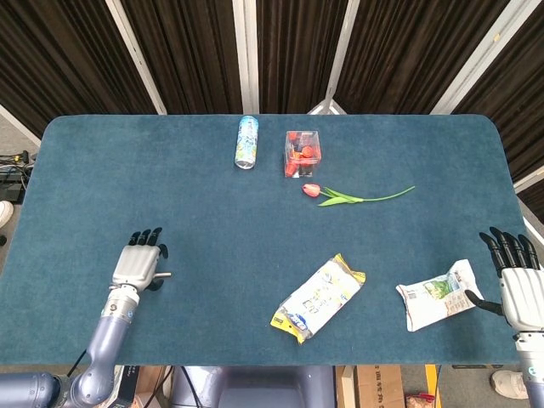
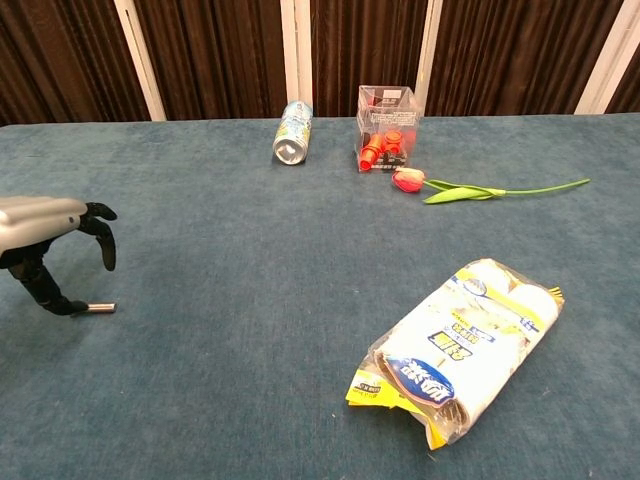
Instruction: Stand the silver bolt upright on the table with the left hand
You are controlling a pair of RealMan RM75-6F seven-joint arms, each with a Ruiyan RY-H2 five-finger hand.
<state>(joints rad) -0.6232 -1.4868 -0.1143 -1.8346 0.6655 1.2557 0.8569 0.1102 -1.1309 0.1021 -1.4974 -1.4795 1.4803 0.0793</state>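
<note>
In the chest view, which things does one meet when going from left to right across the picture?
Left robot hand → silver bolt → can → clear box → snack bag

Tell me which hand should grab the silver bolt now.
Left. The left hand hovers over the silver bolt, which lies flat; the right hand sits at the table's right edge beside a packet.

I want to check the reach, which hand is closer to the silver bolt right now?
Left. The left hand hovers right over the silver bolt, which lies flat, its fingers spread around it. The right hand sits open at the table's right edge.
</note>
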